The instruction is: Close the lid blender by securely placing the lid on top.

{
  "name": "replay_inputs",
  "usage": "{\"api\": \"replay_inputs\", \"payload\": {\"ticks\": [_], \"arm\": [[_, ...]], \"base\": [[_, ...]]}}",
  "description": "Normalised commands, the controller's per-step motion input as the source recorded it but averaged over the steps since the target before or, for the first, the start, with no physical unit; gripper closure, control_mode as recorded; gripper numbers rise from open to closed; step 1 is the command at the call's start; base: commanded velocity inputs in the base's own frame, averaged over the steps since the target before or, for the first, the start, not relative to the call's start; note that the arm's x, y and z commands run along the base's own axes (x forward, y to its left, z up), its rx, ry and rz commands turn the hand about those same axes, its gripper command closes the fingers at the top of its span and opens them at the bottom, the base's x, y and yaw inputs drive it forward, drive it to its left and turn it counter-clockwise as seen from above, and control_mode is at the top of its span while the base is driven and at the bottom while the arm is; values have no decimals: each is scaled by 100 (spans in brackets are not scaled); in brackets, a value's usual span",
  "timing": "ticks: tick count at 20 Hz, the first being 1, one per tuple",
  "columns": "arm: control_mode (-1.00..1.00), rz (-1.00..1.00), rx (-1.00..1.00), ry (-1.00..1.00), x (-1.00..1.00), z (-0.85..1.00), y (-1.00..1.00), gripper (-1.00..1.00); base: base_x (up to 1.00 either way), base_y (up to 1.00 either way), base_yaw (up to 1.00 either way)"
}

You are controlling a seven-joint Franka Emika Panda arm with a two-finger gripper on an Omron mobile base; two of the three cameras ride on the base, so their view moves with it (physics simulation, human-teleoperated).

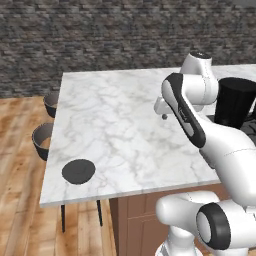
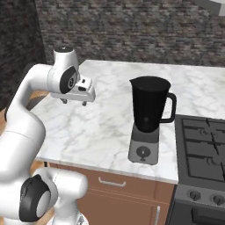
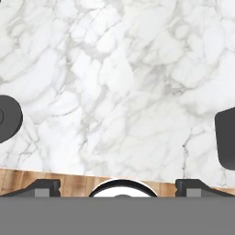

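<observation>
Lid (image 1: 78,171) lies near the worktop (image 1: 120,130) edge; the released, empty end effector (image 2: 74,102) could nudge it off.

dark brick wall (image 1: 100,35), marble counter (image 1: 115,130), wood floor (image 1: 20,175), stools (image 1: 42,140), stove (image 2: 204,149)

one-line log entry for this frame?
phase: approach | gripper: open, empty, above counter | lid: counter corner | blender: uncovered

The blender (image 2: 149,121) stood upright near the bench's (image 2: 101,127) front edge, black jar open-topped on its grey knobbed base. The lid (image 1: 78,171), a flat dark disc, apparently lay flat at the bench's far-left front corner, well apart.
</observation>
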Motion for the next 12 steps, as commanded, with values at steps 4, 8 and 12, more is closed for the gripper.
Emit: {"api": "replay_inputs", "payload": {"ticks": [4, 8, 12], "arm": [[100, 0, 0, 0, 0, 0, 0, -100], [100, 0, 0, 0, 0, 0, 0, -100], [-100, 0, 0, 0, 3, 0, 3, -100]], "base": [[22, 0, 0], [6, 0, 0], [3, 0, 0]]}}
